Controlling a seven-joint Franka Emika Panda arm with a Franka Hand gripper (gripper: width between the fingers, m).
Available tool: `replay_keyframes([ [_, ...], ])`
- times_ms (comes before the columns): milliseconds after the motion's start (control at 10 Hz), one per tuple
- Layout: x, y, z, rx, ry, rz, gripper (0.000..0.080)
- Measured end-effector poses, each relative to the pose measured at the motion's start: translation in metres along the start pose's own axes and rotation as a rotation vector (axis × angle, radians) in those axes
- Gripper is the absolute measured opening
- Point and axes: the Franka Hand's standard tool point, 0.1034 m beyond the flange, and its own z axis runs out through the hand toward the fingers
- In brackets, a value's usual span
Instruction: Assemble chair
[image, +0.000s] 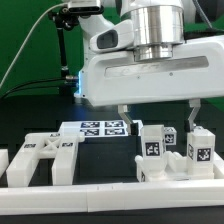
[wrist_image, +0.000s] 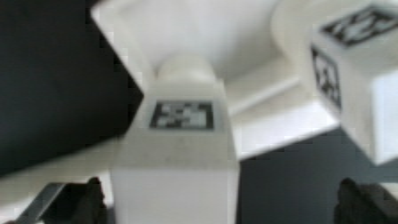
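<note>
On the black desk (image: 40, 125), toward the ext. view's right, my claw (image: 156, 117) hangs wide open w/ nothing in it, one finger each side of the left block in a small cluster of chair parts (image: 170, 160), and I see no contact w/ them. The chair isn't one piece. Its parts sit loose along the desk's front, just behind the low white rail (image: 100, 190). The cluster under me is upright white pieces w/ b&w tags: left block (image: 152, 143), mid block (image: 169, 135) just beside and behind it, and right block (image: 198, 150). All 3 are close together, but I can't tell if they're joined. Toward the ext. view's left a flat slotted panel (image: 45, 158) lies well apart from the cluster, and one more white bit (image: 3, 165) is cut off at the frame edge. The marker board (image: 95, 128) lies flat further back, btwn panel and cluster. In the wrist view a long white leg (wrist_image: 178, 150) w/ a tag on its face runs straight btwn my two dark fingertips (wrist_image: 71, 203), w/ a clear gap each side, so no grip. A tagged cube (wrist_image: 347, 70) sits near it, blurry, w/ more white surface behind both. I can't tell which block of the ext. view the cube is.
</note>
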Motion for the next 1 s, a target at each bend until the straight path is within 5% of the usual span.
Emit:
replay_keyframes([
  [300,0.0032,0.0076,0.0077,-0.008,-0.037,0.041,0.0649],
  [400,0.003,0.0081,0.0081,-0.008,-0.037,0.045,0.0538],
  [500,0.0029,0.0081,0.0082,-0.009,-0.037,0.089,0.0538],
  [600,0.0028,0.008,0.0083,-0.01,-0.037,0.16,0.0356],
  [700,0.0028,0.008,0.0083,-0.011,-0.037,0.227,0.0285],
  [1000,0.0028,0.0076,0.0093,-0.015,-0.037,0.408,0.0285],
])
